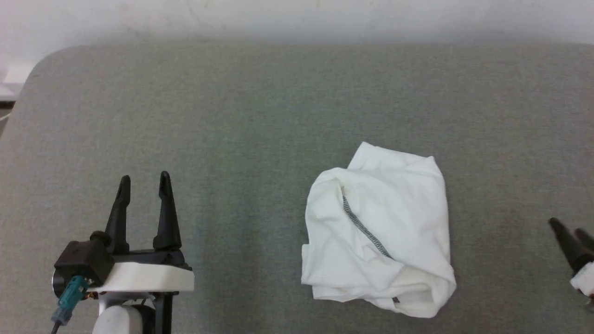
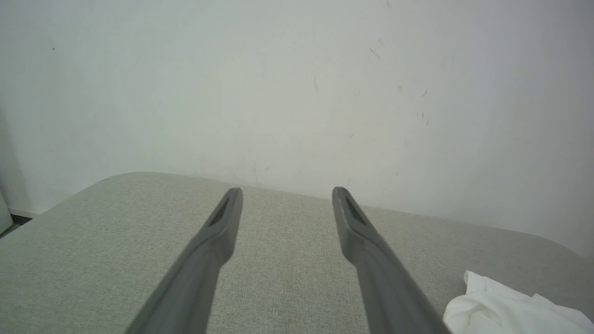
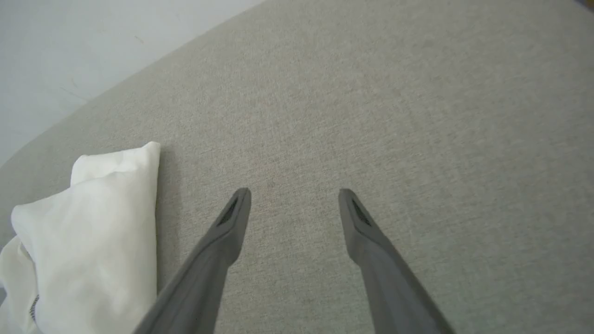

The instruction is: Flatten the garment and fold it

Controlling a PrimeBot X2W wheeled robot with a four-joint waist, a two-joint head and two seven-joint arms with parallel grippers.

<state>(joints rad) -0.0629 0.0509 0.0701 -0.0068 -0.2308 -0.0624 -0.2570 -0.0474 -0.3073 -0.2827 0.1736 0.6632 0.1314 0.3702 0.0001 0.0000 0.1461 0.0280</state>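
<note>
grey fabric surface [image 1: 232, 116], pale wall behind | garment [image 1: 378, 232] bunched lower right of centre | left gripper [image 1: 144, 183] lower left, right gripper [image 1: 568, 232] right edge, both spread wide, empty | likely light, limp; pinch outer edges

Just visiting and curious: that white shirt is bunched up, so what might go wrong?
The crumpled white thin top with dark zigzag stitching lies in overlapping layers, so a pinch may grab several at once. It sits nearer the right gripper than the left gripper; an uneven pull could drag it across the grey fabric surface.
</note>
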